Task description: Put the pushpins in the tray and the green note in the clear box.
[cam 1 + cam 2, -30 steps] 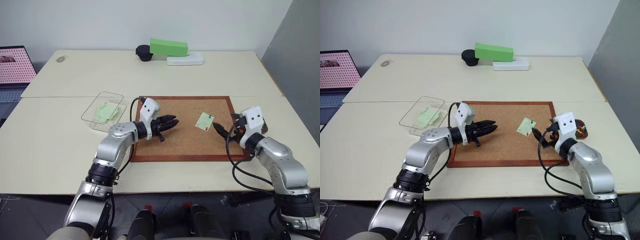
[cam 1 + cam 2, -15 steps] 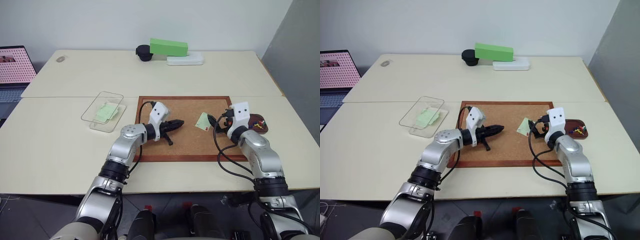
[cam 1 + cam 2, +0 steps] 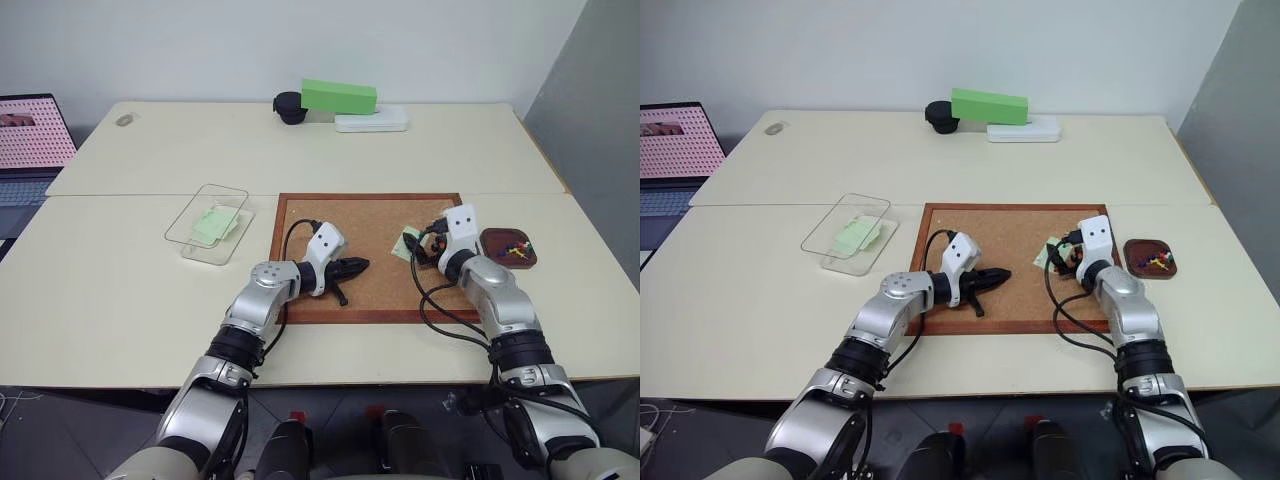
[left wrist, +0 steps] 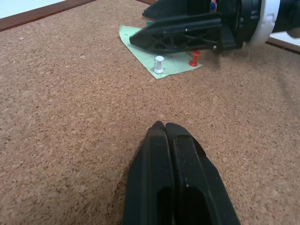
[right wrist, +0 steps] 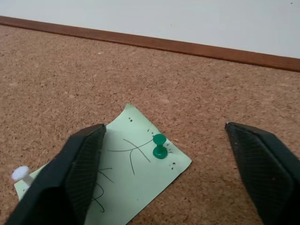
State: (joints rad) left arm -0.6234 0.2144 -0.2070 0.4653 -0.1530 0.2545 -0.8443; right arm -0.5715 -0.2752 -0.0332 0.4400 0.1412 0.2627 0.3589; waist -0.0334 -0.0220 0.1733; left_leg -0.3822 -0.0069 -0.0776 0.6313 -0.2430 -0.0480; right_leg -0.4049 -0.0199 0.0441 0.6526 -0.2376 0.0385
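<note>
Far left, the shallow transparent rectangular clear box [image 3: 207, 222] sits on the table with a pale green slip inside, and just right of it the left gripper [image 3: 362, 265] rests low over the wood-framed corkboard [image 3: 368, 210], black fingers pressed together on nothing. Further right, the small pale green square note [image 5: 126, 174] lies pinned on the cork by a green pushpin [image 5: 159, 145], a white one [image 4: 159, 63] and a red one [image 4: 194, 58], with the right gripper [image 5: 161, 166] spread wide around the green pin. Off the board's right edge sits the dark reddish-brown oval tray [image 3: 508, 248], coloured pins already in it.

An office-like test room: two pale desks [image 3: 300, 150] pushed together against a bare white wall [image 3: 250, 40], a laptop [image 3: 30, 140] glowing at far left, corkboard [image 3: 375, 215] laid flat in the middle.
</note>
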